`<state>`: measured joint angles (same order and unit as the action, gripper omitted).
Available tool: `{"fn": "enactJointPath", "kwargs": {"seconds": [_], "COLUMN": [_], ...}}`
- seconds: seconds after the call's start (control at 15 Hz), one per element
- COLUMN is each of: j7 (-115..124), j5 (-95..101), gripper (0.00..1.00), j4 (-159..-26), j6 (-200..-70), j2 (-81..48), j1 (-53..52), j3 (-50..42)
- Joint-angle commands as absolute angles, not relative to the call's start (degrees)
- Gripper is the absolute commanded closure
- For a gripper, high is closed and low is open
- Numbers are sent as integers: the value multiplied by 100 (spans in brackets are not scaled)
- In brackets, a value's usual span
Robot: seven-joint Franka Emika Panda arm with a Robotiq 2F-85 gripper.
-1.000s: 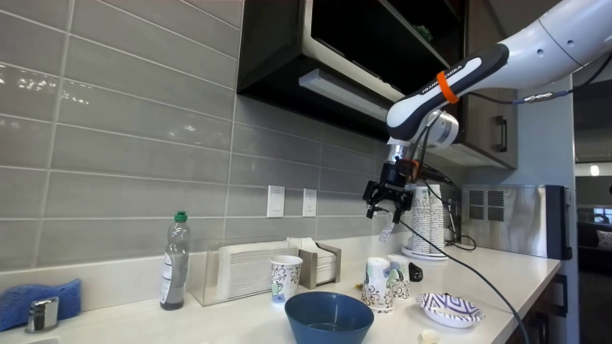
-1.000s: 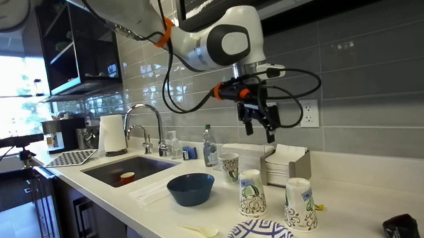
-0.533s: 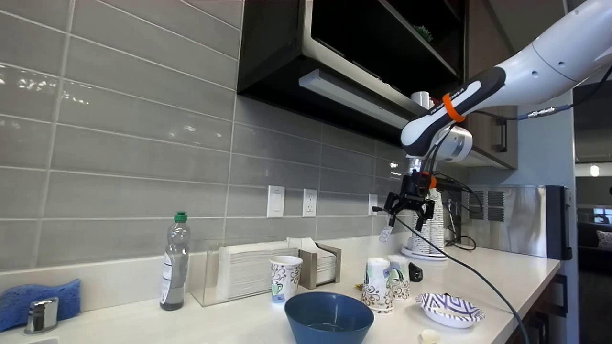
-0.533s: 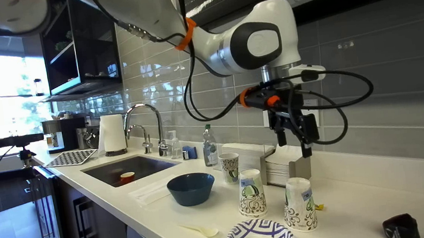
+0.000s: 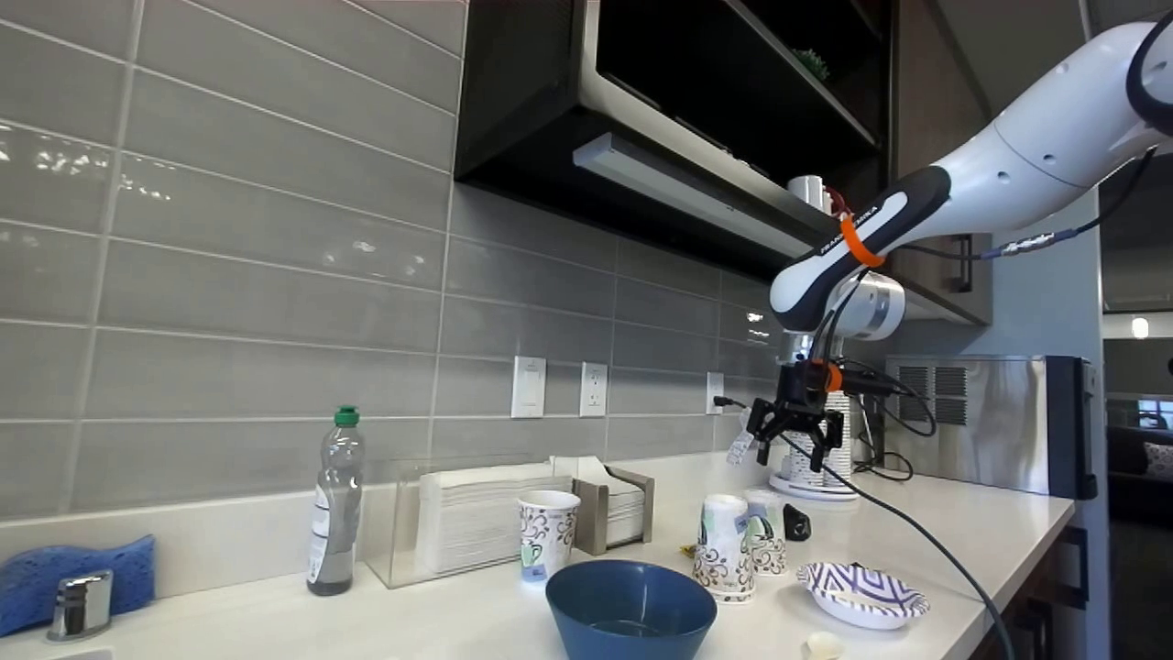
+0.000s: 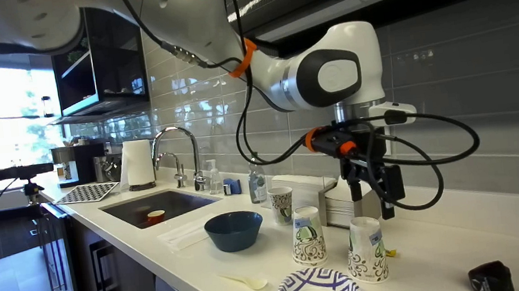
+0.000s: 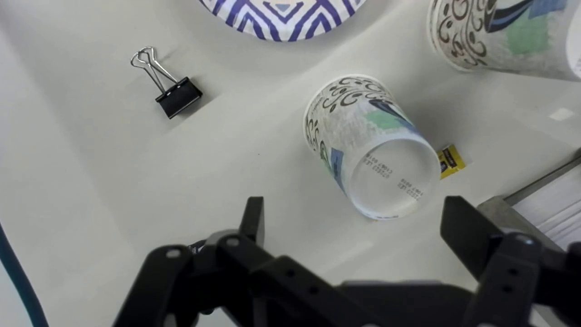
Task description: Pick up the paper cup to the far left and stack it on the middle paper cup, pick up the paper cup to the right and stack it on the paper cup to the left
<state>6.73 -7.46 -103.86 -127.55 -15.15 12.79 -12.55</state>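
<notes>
Claw [image 7: 355,219]: I have it hanging over the counter [image 6: 426,263], its two fingers spread wide.
Nearest cup [image 7: 372,147]: Upside down, base turned up to me. In my wrist view it sits ahead of the fingertips and, left to right, inside the span between them. In an exterior view I find the same cup [image 5: 771,536] below the claw, with a gap showing.
Yellow packet [image 7: 450,161]: On the counter just beside that cup, partly hidden by it in my wrist view.
Middle cup [image 6: 308,237]: Also upside down, farther from my claw and apart from the nearest cup; my wrist view cuts it off at the upper right.
Napkin holder [image 5: 592,521]: Loaded with white napkins [image 5: 626,513]; from the wrist I catch only part of it, at the right edge.
Plate [image 6: 323,273]: Purple-and-white, beyond the nearest cup in my wrist view.
Binder clip [image 7: 179,97]: Black, near the plate.
Spoon [image 6: 256,284]: Pale, lying near the plate too.
Upright cup [image 6: 282,206]: Mouth up, well apart from my claw, near the blue bowl [image 6: 234,241] in both exterior views.
Bottle [image 5: 334,518]: Green-capped, farther along the counter.
Sink [image 6: 181,205]: Farthest of these from the claw, a red cup [image 6: 155,217] inside.
</notes>
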Motion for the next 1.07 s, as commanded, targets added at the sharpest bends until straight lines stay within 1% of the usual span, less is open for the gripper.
{"fn": "enactJointPath", "kwargs": {"seconds": [0.0, 0.2, 0.27, 0.33, 0.4, 0.47, 0.53, 0.73, 1.0], "j7": [632, 648, 654, 653, 653, 647, 641, 632, 621], "j5": [-911, -932, -935, -941, -952, -964, -974, -997, -1050], "gripper": [0, 0, 5, 19, 30, 31, 36, 60, 87], "j4": [-10272, -10268, -10261, -10255, -10253, -10250, -10254, -10259, -10252], "j6": [-12863, -12882, -12884, -12885, -12890, -12889, -12889, -12881, -12872], "j2": [-1746, -1846, -1870, -1893, -1914, -1927, -1933, -1967, -2007], "j1": [1350, 1363, 1365, 1368, 1371, 1373, 1374, 1379, 1393], "j3": [-1180, -1178, -1178, -1176, -1175, -1172, -1168, -1165, -1156]}}
